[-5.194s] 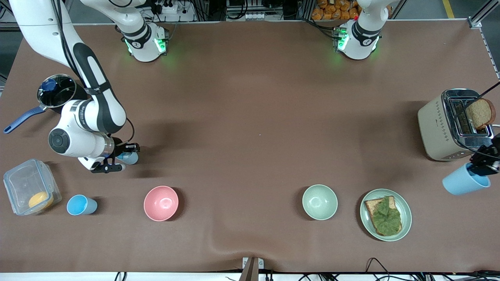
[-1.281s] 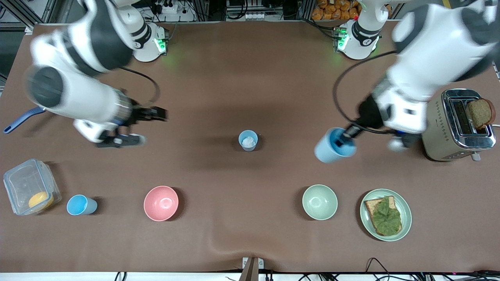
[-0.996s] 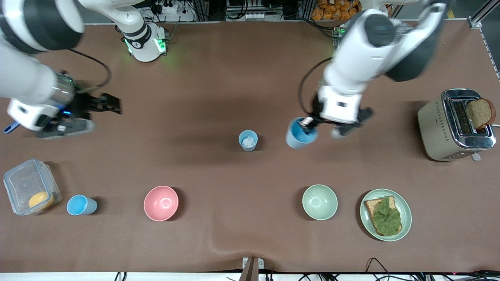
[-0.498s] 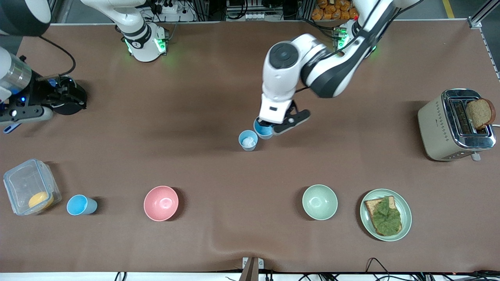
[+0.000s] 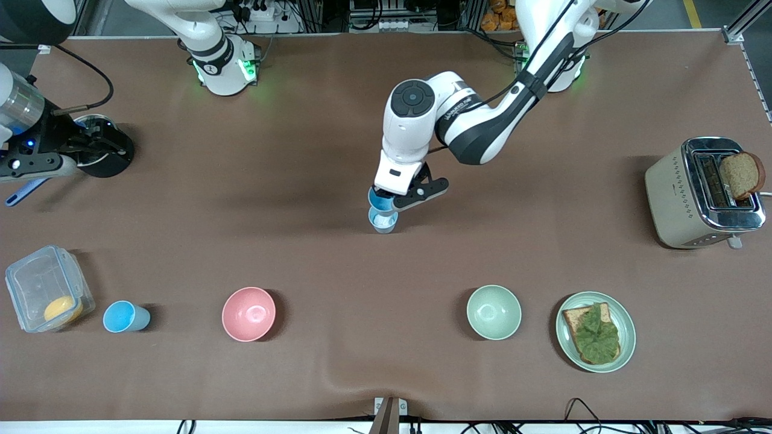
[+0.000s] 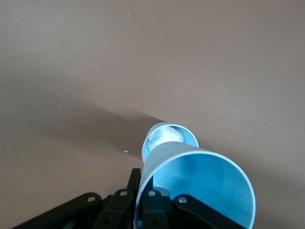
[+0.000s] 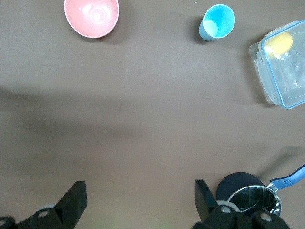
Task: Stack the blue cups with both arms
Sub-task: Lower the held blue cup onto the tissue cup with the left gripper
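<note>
My left gripper [image 5: 389,204] is shut on the rim of a light-blue cup [image 5: 379,198], one finger inside and one outside. It holds that cup tilted right over a second blue cup [image 5: 384,224], which stands mid-table with a white bit inside. In the left wrist view the held cup [image 6: 200,188] has its base at the standing cup's rim [image 6: 167,136]. A third blue cup [image 5: 123,316] stands beside the clear box, and also shows in the right wrist view [image 7: 218,21]. My right gripper [image 5: 81,147] is open and empty over the pot; it also shows in its own wrist view [image 7: 139,200].
A black pot with a blue handle [image 5: 111,158] and a clear box holding something yellow [image 5: 45,289] sit at the right arm's end. A pink bowl [image 5: 248,313], pale green bowl [image 5: 493,311], plate with toast [image 5: 627,328] and a toaster [image 5: 699,193] are also on the table.
My left gripper has carried its blue cup sideways from beside the toaster to right over the standing cup. My right gripper has risen over the pot.
</note>
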Motion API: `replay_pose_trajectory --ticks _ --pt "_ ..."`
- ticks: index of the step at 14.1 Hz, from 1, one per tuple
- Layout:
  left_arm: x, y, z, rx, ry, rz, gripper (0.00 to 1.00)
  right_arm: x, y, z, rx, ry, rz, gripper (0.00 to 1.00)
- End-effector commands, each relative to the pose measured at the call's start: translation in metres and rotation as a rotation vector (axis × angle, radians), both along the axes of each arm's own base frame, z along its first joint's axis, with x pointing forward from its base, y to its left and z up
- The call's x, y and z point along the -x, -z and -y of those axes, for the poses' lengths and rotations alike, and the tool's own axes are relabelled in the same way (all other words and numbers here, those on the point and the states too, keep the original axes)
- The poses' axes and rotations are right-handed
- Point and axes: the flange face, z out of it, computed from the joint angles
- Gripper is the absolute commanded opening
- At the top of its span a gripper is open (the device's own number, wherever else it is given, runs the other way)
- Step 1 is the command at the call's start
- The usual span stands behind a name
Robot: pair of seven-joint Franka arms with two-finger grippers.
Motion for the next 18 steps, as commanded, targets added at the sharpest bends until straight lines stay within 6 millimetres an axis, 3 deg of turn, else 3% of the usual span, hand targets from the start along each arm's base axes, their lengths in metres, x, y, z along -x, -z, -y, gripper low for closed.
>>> replay_pose_trajectory --ticks 1,8,14,17,18 --pt "-0.007 0.004 0.006 -0.001 -0.005 0.022 0.0 0.005 -0.009 0.001 0.0 0.008 0.005 1.0" --pt "-0.014 0.029 0.013 0.007 -0.002 0.026 0.0 0.003 -0.011 -0.008 -0.038 0.0 0.019 1.0" --pt "-0.007 0.052 0.019 -0.01 0.012 0.001 0.0 0.003 -0.01 -0.007 -0.043 0.005 0.016 1.0" --pt "-0.008 0.058 0.018 -0.015 0.008 -0.008 0.0 0.003 -0.011 -0.016 -0.043 -0.012 0.019 1.0" --pt "-0.011 0.057 0.015 -0.011 -0.029 -0.01 0.2 0.003 -0.011 -0.016 -0.043 -0.012 0.017 1.0"
